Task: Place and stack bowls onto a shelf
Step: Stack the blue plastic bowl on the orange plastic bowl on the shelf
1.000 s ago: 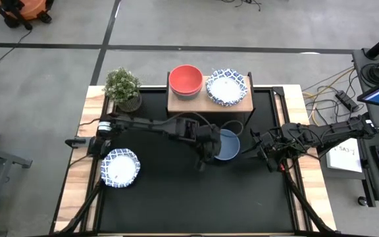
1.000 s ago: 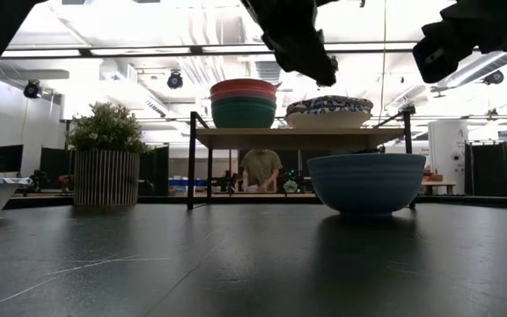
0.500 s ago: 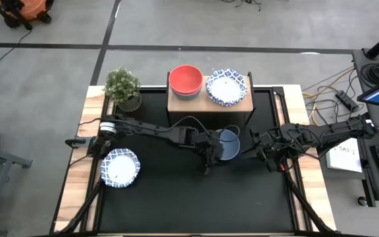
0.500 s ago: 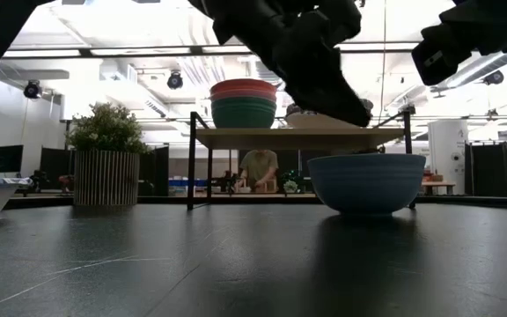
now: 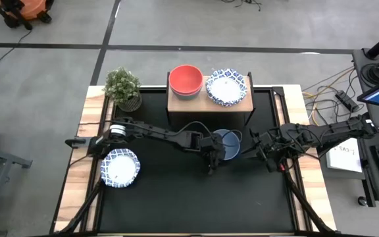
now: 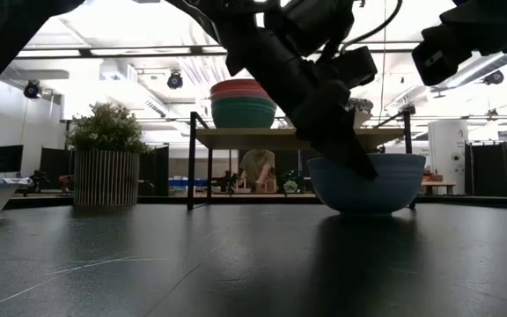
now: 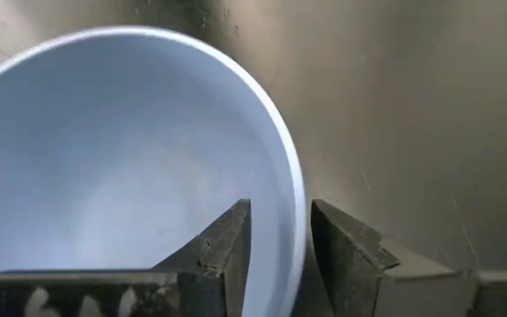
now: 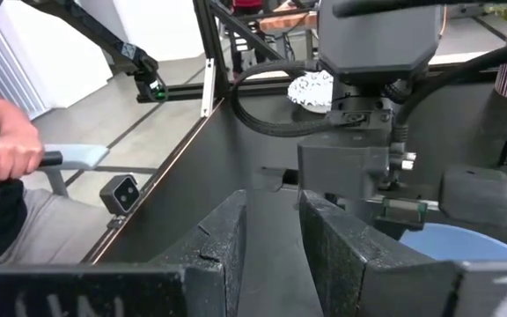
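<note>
A blue bowl (image 5: 229, 143) (image 6: 385, 183) stands on its base on the black mat in front of the shelf (image 5: 209, 102) (image 6: 262, 137). My left gripper (image 5: 213, 157) (image 7: 280, 242) is open at the bowl's near-left rim, with one finger inside and one outside. On the shelf, a red bowl tops a stack (image 5: 185, 79) (image 6: 243, 101) with a green bowl under it. A blue-patterned stack (image 5: 227, 87) stands beside it. Another patterned bowl (image 5: 120, 167) sits at the table's left. My right gripper (image 5: 264, 149) (image 8: 273, 220) waits, open, to the right of the blue bowl. My left gripper straddles the blue bowl's rim (image 7: 296, 231) at its near-left side, one finger (image 7: 227, 251) inside and one (image 7: 346, 251) outside. It slants down from above and from the table's left. Whether the fingers touch the rim, I cannot tell. The bowl rests on the mat.
A potted plant (image 5: 124, 88) (image 6: 106, 154) stands at the far left corner beside the shelf. A person's hand (image 8: 7, 154) shows beyond the table's edge in the right wrist view. Bare mat (image 5: 196, 197) lies toward the near edge.
My left gripper has come down and slightly toward the table's right and near edge, tipping down onto the blue bowl's near-left rim. The bowl has stayed where it was.
</note>
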